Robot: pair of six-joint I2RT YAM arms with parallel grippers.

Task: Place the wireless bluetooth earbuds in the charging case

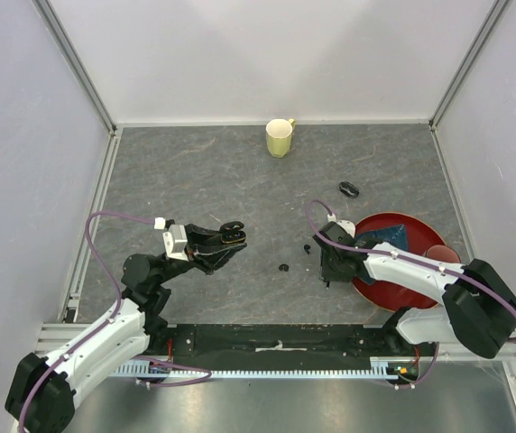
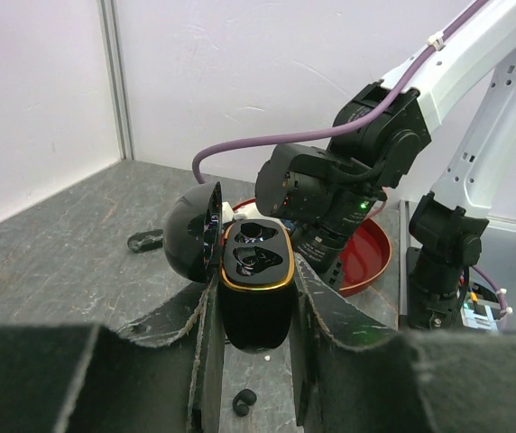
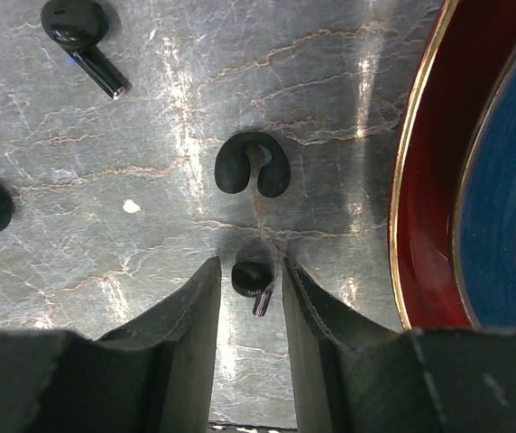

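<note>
The right claw point(image 3: 250, 262) is hanging half spread over the tabletop point(image 1: 195, 171), a finger on each side of one small black earbud point(image 3: 252, 276) and not touching it, as far as I can tell. That earbud is lying toward the tabletop's near edge, right of the middle, near the rim of the red plate point(image 3: 420, 180). The left claw point(image 2: 256, 311) is pinching the charging case point(image 2: 256, 262), holding it up off the tabletop left of the middle, with the lid swung open.

The worry is the earbud itself: it is tiny, rounded and glossy. If the fingers are closing off-centre, it is likely to squirt out or spin toward the curled hook piece point(image 3: 253, 167) just beyond it. A grip on the bulb alone could also leave the stem skewed, so it would not be lining up with a well. Pressing down hard could tip the case in its side grip.

The earbud is lying flat, its long axis running along the gap between the fingers, bulb away from the wrist and stem pointing back toward it. The case is standing upright with its wells facing up and its lid hanging on the side away from the right arm.
</note>
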